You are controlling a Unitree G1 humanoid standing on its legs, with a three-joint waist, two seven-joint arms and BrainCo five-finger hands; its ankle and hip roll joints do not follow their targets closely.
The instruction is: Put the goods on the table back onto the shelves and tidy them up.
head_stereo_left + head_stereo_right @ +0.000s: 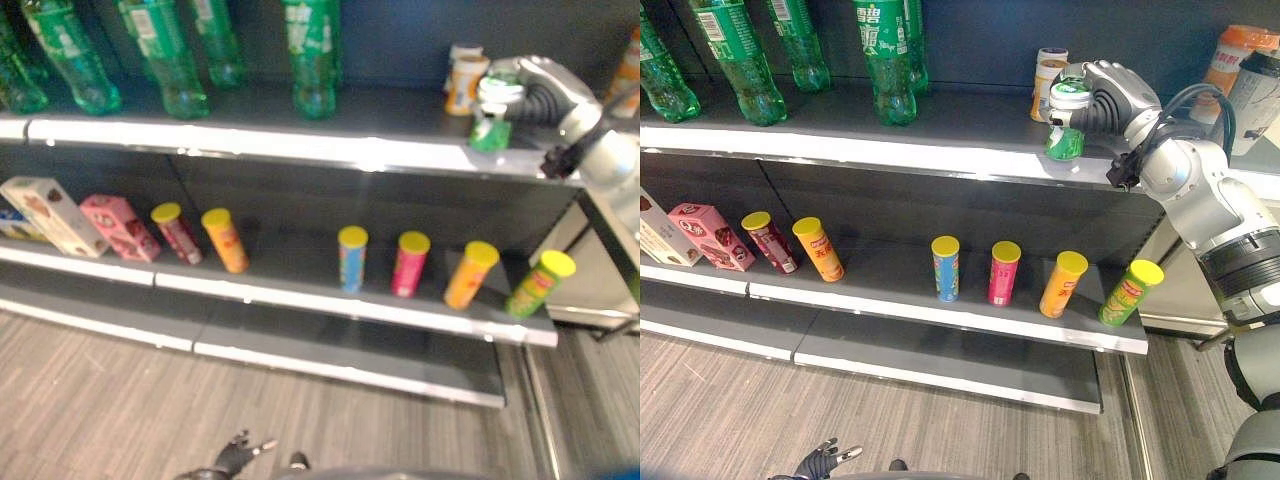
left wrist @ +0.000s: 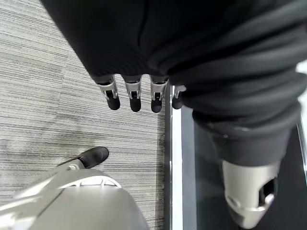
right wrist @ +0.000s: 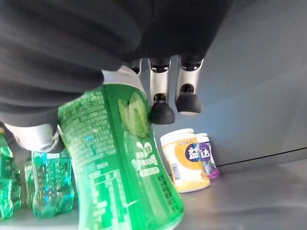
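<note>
My right hand (image 1: pixel 1118 96) is up at the right end of the top shelf (image 1: pixel 940 152) and is shut on a green jar with a white lid (image 1: pixel 1067 130). The jar (image 3: pixel 124 163) leans in the grasp just above the shelf's front part, with my thumb on one side and my fingers (image 3: pixel 161 112) on the other. Whether its base touches the shelf I cannot tell. My left hand (image 1: pixel 818 462) hangs low over the floor, its fingers (image 2: pixel 134 98) straight and holding nothing.
An orange jar (image 3: pixel 184 160) and a purple one (image 3: pixel 207 153) stand just behind the green jar. Green bottles (image 1: pixel 885 60) line the top shelf to the left. Several chip cans (image 1: pixel 945 268) and snack boxes (image 1: pixel 710 237) stand on the middle shelf. Drink bottles (image 1: pixel 1240 70) sit at the far right.
</note>
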